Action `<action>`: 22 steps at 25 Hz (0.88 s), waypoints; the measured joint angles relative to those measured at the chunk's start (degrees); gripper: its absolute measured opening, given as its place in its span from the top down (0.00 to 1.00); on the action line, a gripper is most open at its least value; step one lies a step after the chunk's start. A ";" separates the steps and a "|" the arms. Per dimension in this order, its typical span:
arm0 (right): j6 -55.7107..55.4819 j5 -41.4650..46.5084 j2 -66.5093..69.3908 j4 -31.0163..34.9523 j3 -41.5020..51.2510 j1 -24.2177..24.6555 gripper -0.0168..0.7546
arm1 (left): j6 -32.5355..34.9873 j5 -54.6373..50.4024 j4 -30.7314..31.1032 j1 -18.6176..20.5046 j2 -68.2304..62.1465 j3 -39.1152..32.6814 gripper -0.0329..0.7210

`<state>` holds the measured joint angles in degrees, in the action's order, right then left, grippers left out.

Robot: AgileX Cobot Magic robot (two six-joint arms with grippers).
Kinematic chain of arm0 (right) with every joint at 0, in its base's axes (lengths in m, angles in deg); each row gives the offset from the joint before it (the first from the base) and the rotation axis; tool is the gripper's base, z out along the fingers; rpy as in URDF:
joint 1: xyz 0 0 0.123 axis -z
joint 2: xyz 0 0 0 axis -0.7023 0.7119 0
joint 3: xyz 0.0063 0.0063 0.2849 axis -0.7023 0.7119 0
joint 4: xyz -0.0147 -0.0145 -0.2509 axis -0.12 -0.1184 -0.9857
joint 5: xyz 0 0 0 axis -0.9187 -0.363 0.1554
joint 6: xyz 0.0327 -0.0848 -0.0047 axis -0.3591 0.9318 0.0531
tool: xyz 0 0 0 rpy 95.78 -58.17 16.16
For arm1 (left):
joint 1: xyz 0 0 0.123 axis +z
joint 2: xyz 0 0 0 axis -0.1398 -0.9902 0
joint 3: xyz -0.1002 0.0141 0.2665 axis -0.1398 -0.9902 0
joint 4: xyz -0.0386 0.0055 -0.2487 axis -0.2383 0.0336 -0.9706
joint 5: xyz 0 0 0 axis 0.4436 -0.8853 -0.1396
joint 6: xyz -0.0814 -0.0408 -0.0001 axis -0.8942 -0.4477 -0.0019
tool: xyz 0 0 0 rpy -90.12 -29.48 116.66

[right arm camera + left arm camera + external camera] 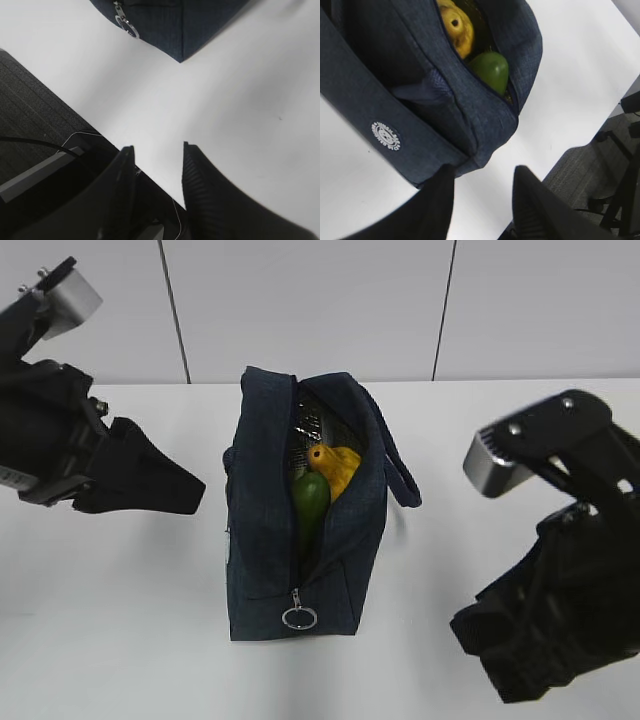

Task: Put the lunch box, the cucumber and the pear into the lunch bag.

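Observation:
The navy lunch bag point(262, 540) stands unzipped in the middle of the white table. The yellow pear point(338, 468) and the green cucumber point(310, 502) poke out of its slit, against the foil lining point(310, 425). The lunch box is hidden. My left gripper point(190, 490) hovers left of the bag, and its wrist view shows it point(484, 175) open and empty beside the bag's end point(420, 100), with the pear point(456, 25) and cucumber point(491, 70) inside. My right gripper point(470, 630) hangs at the near right, apart from the bag; its wrist view shows it point(156, 150) open over bare table.
The zipper's metal ring pull point(298, 617) hangs at the bag's near end and also shows in the right wrist view as a ring pull point(129, 29). A loop handle point(402, 478) sticks out on the bag's right side. The table's near edge point(75, 112) lies close to the right gripper.

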<state>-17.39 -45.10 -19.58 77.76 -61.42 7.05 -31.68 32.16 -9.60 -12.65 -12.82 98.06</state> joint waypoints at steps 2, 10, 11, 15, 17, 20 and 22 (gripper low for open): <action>3.10 -3.46 0.00 1.81 2.67 0.00 0.64 | 1.83 1.46 0.15 -1.15 0.00 -0.15 0.64; 18.65 -13.79 0.00 12.65 8.73 0.00 0.64 | 3.99 8.65 2.14 -7.18 -3.22 -0.15 0.64; 19.81 -14.90 0.00 13.72 9.14 0.00 0.64 | 3.99 8.81 1.77 -7.32 -4.35 -0.15 0.64; 21.43 -16.83 0.00 15.24 9.51 0.00 0.64 | 3.99 12.23 0.04 -7.37 -7.29 -0.15 0.64; 21.51 -17.10 0.00 15.32 9.51 0.00 0.64 | 4.00 13.42 -0.54 -7.37 -8.37 -0.15 0.64; 21.65 -17.32 0.00 15.48 9.62 0.00 0.64 | 4.00 14.59 -1.65 -7.37 -9.81 -0.15 0.64; 21.70 -17.79 0.00 15.66 9.62 0.00 0.64 | 4.00 15.34 -1.78 -7.37 -10.62 -0.15 0.64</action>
<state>4.31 -62.89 -19.58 93.42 -51.80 7.05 -27.68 47.50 -11.39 -20.01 -23.44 97.91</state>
